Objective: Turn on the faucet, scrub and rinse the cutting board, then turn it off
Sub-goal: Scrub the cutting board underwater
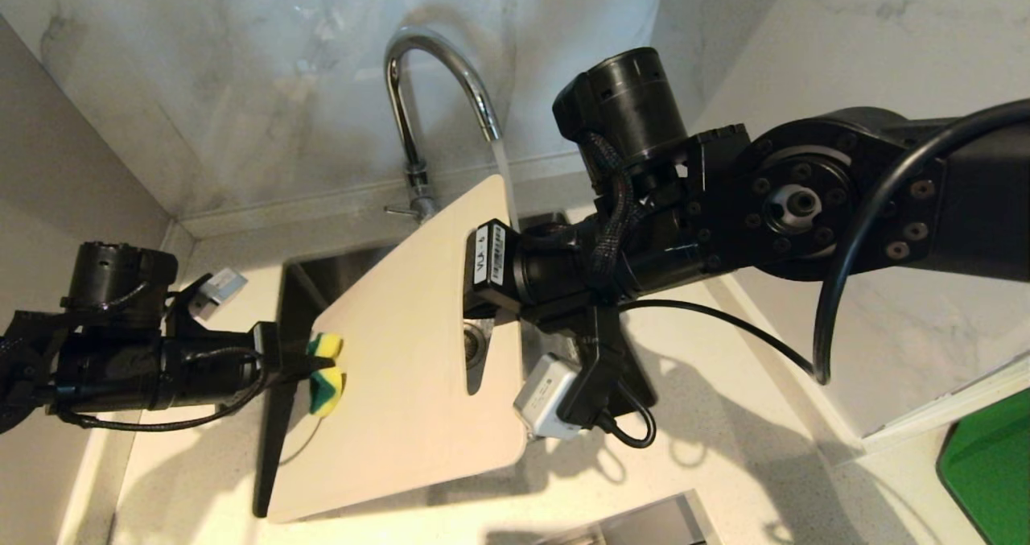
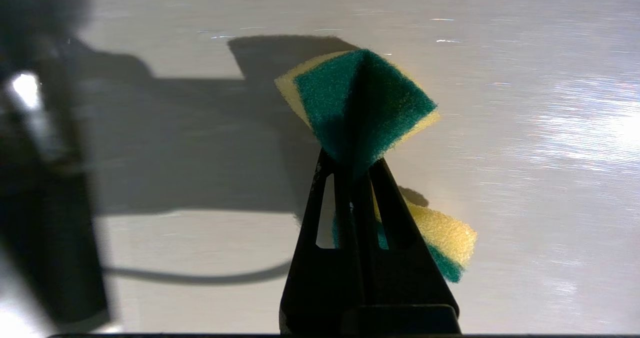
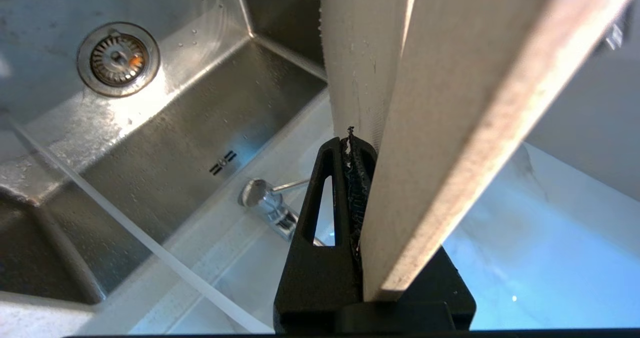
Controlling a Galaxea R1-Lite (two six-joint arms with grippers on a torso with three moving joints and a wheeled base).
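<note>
The chrome faucet [image 1: 405,126] stands behind the sink, and a thin stream of water [image 1: 505,175] runs from its spout past the far corner of the cutting board [image 1: 402,384]. The beige board is held tilted over the sink. My right gripper [image 1: 468,291] is shut on its right edge beside the handle slot; in the right wrist view the gripper [image 3: 362,143] pinches the board [image 3: 450,103]. My left gripper [image 1: 318,362] is shut on a yellow-green sponge [image 1: 326,392] at the board's left edge. In the left wrist view the sponge [image 2: 360,103] lies against the board face [image 2: 500,178].
The steel sink [image 3: 175,128] with its drain [image 3: 118,58] lies below the board. The faucet's thin lever [image 3: 290,184] sticks out at its base. A green object [image 1: 990,464] sits on the counter at the far right. Marble walls close the corner behind.
</note>
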